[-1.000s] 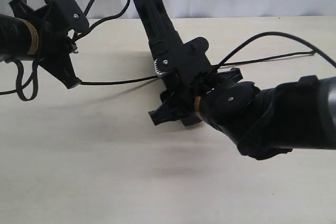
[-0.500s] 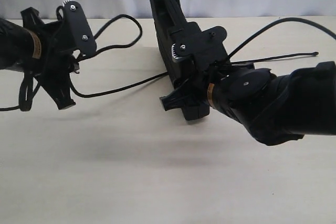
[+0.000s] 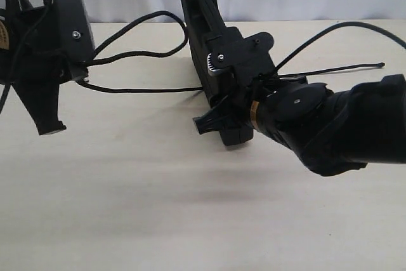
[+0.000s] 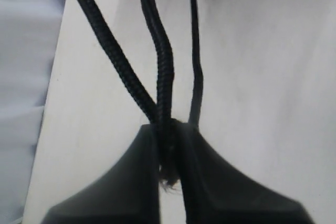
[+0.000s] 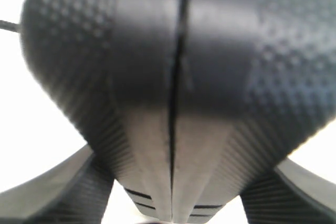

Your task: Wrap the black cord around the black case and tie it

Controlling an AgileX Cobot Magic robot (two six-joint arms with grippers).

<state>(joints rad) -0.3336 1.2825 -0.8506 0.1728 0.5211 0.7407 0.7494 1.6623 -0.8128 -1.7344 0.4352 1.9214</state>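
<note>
Cord (image 3: 146, 89): you have it pinched in your left gripper (image 4: 169, 132). One strand runs from there across to the case (image 3: 196, 11); above it a loop bows out and returns to the gripper.
Cord's far end: another strand leaves the case on the other side and ends in a knotted tip (image 3: 380, 65) above the table (image 3: 158, 188).
Left gripper: closed on the cord. Your wrist view shows three braided strands meeting between the fingers, with a frayed end poking through.
Case: up on end and leaning slightly, near the back of the table.
Right gripper (image 3: 225, 90): clamped on the case's lower half, a finger on either side.
Table contact: you cannot tell whether the case's lower end touches the table.
</note>
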